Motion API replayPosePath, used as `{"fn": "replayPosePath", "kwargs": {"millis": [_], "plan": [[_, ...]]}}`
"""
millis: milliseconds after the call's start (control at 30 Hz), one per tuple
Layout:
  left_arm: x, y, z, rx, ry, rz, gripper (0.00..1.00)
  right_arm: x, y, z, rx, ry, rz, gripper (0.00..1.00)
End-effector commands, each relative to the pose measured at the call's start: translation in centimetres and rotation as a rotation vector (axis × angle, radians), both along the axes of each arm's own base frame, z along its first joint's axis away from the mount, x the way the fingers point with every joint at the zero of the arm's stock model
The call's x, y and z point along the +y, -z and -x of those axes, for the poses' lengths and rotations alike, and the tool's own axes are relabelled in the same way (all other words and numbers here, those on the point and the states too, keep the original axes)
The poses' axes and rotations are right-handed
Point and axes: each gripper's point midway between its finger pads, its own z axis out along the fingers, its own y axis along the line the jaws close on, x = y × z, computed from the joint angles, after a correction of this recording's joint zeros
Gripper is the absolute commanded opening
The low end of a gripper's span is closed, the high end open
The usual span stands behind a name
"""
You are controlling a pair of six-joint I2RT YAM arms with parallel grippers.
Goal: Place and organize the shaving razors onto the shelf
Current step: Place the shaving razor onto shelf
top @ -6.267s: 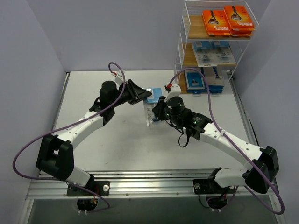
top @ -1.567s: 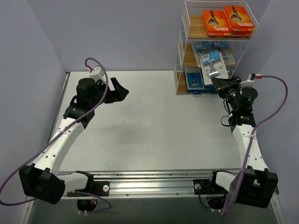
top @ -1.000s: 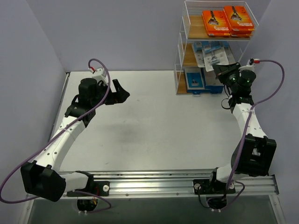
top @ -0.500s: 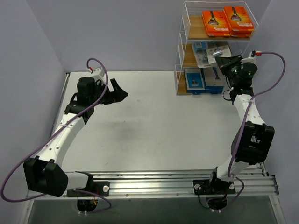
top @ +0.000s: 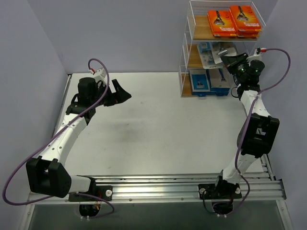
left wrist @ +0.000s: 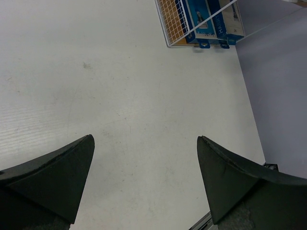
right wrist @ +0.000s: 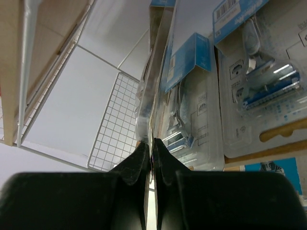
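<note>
Nearest you, the worktop (top: pixel 158 134) in front of the shelf (top: pixel 199 29) shows no loose pack, so you look to be on one of the last placements. Your left hand (left wrist: pixel 144 140) hangs spread wide and empty, well to the left of the shelf. Your right hand (right wrist: pixel 152 143) is pinched tight on the thin edge of 1 clear blister pack (right wrist: pixel 154 72), held on edge at the shelf's middle tier, just beside 2 flat blister packs (right wrist: pixel 259 81). Next, tip it flat on top of the right-hand flat pack and release, minding the wire mesh (right wrist: pixel 112 120). Higher up, orange boxes (top: pixel 235 20) sit on the top tier. You cannot tell whether the held pack touches the tier, and the arm hides part of the bottom tier.
</note>
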Motion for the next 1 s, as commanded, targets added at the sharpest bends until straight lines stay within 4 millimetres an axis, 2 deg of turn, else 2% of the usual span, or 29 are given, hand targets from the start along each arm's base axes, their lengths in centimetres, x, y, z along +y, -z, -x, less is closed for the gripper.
{"fn": "replayPosePath", "kwargs": {"millis": [0, 400, 967], "plan": [[-0.6, -2.9, -0.7, -0.083, 0.035, 0.047, 0.97, -0.2, -5.6, 0.4, -0.172, -0.033, 0.083, 0.00], [-0.4, -2.6, -0.9, -0.076, 0.036, 0.053, 0.97, -2.4, -5.0, -0.7, -0.160, -0.017, 0.060, 0.00], [-0.6, -2.5, -1.0, -0.072, 0.050, 0.068, 0.97, -4.6, -4.0, -1.3, -0.129, 0.023, 0.046, 0.00]]}}
